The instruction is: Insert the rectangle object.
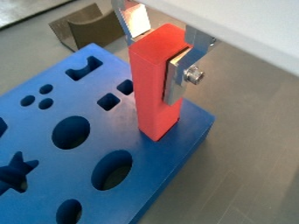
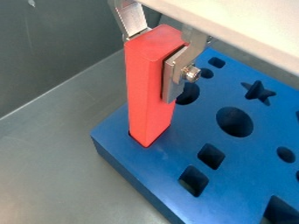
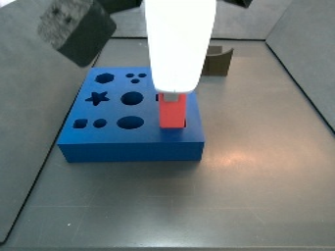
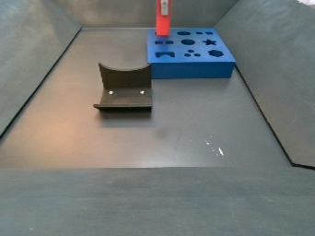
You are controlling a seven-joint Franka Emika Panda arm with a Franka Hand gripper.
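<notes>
Tool [image 1: 163, 54] grips rectangle object [image 1: 158, 87] | upright at block [image 1: 70, 166] edge, seemingly touching

Tool [image 1: 160, 54] vertical, fingers [image 1: 179, 74] clamped.

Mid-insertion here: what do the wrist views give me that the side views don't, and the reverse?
Only the wrist views show the pincer gripping the rectangle object: silver fingers clamp its upper part, and its lower end meets the blue block near a corner. Only the side views show the whole floor, with the dark grey curved holder apart from the block. Both show the bar upright at the block.
</notes>
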